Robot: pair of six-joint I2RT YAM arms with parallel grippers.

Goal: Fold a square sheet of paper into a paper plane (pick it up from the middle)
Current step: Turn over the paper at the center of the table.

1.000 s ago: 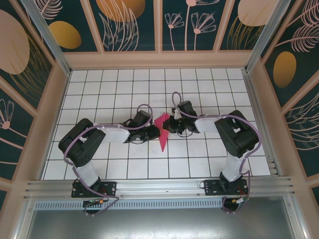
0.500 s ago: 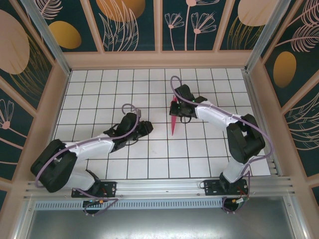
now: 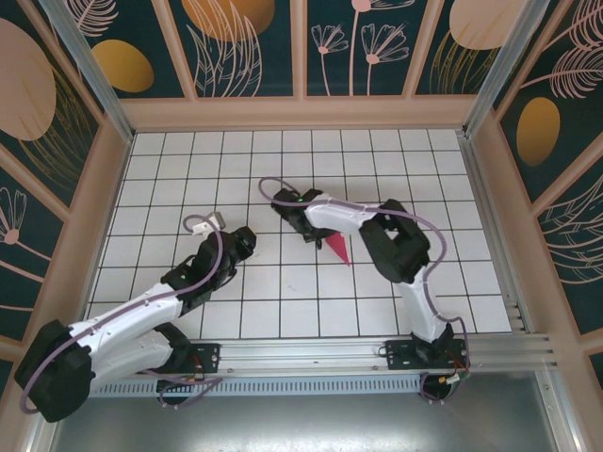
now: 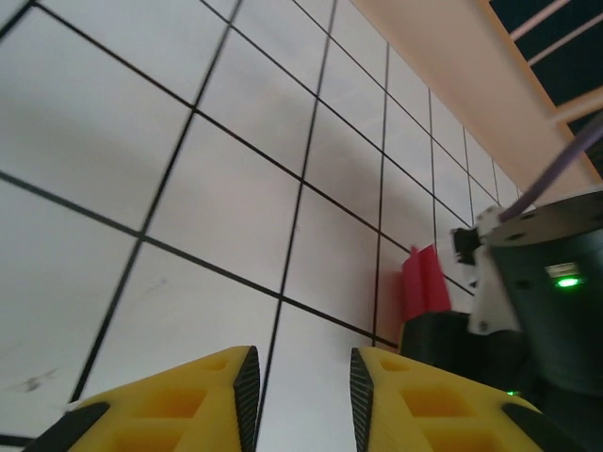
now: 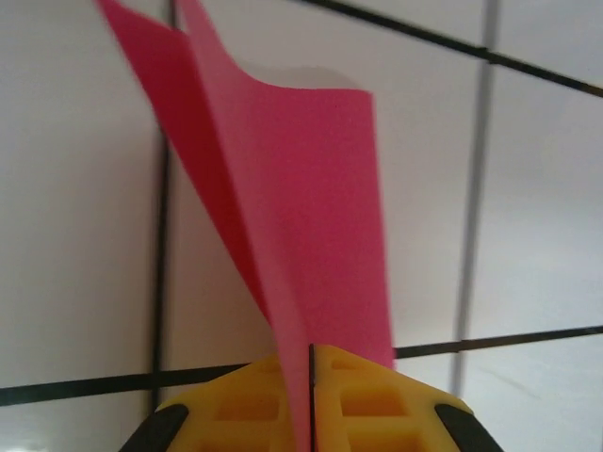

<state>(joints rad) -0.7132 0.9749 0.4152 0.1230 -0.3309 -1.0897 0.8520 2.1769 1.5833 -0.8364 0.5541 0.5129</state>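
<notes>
Above the tiled table (image 3: 188, 160), the right hand (image 5: 311, 372) pinches the paper plane (image 5: 301, 207).

Left gripper (image 3: 241, 242) pulled back toward near-left, away from plane (image 3: 338, 250). Right gripper (image 3: 316, 233), clamping plane, swung leftward; plane tip turned near-right.

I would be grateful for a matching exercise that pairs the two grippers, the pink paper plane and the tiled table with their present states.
Things:
1. left gripper
2. right gripper
3. narrow magenta-pink folded paper plane
4. white tiled table

States:
A. ruled with black grid lines
B. shut on the paper
C. open and empty
D. pinched near its middle, creased lengthwise

Pairs: 1-C; 2-B; 3-D; 4-A
</notes>
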